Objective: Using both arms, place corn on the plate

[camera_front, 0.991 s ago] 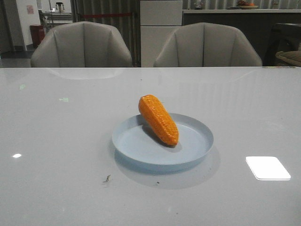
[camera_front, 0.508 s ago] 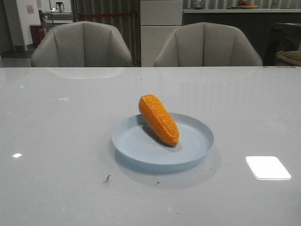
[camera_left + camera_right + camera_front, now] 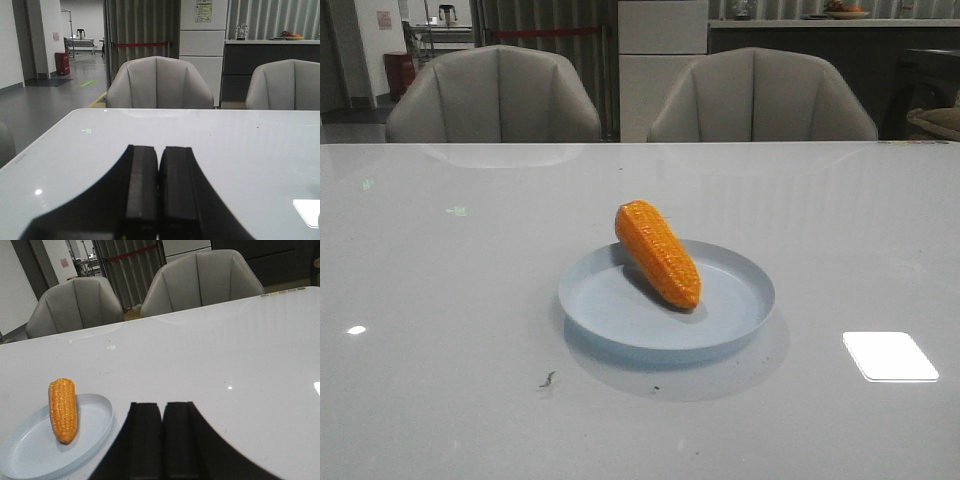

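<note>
Corn (image 3: 658,254): orange cob lying in the pale blue plate (image 3: 620,318), thick end propped on the far-left rim, tapered tip inside. Plate: on the white tabletop (image 3: 440,300), near centre. Left gripper (image 3: 158,165) and right gripper (image 3: 161,412): fingers pressed together, empty, apart from the plate.

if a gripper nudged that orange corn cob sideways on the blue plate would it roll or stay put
The orange, tapered, bumpy corn cob would probably roll: it is round in section, with its thick end propped on the rim of the pale blue shallow plate. Its taper would likely curve the roll. The glossy plate looks slippery, so the cob might slide too. It seems stiff, plastic-like.
</note>
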Controlling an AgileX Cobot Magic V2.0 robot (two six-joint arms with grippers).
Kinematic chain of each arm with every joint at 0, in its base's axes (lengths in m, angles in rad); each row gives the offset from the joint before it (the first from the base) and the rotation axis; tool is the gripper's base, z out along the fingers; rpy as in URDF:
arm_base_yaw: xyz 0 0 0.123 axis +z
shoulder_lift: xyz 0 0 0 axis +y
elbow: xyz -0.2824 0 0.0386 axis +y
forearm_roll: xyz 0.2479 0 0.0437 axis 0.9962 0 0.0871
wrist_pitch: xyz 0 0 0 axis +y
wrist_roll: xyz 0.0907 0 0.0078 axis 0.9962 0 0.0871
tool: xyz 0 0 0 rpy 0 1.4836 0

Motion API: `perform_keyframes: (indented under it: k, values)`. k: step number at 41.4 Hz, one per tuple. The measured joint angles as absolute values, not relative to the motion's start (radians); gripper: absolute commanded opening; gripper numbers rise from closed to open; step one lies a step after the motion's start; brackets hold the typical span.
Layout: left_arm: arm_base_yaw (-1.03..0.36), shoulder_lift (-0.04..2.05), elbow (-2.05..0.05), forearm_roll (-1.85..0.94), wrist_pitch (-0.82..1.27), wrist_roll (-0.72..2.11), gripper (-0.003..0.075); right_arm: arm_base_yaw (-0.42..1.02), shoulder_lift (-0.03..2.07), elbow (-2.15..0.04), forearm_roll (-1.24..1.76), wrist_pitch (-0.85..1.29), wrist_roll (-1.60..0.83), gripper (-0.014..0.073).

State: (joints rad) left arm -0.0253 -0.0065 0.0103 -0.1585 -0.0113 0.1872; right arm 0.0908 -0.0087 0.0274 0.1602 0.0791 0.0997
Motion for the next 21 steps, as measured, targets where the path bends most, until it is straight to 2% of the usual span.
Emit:
perform_keyframes:
  k: [21]
  values:
    - [-0.025, -0.007, 0.010, -0.159, -0.011, 0.187, 0.0094, 0.091, -0.009, 0.027, 0.156, 0.079, 0.108, 0.0057]
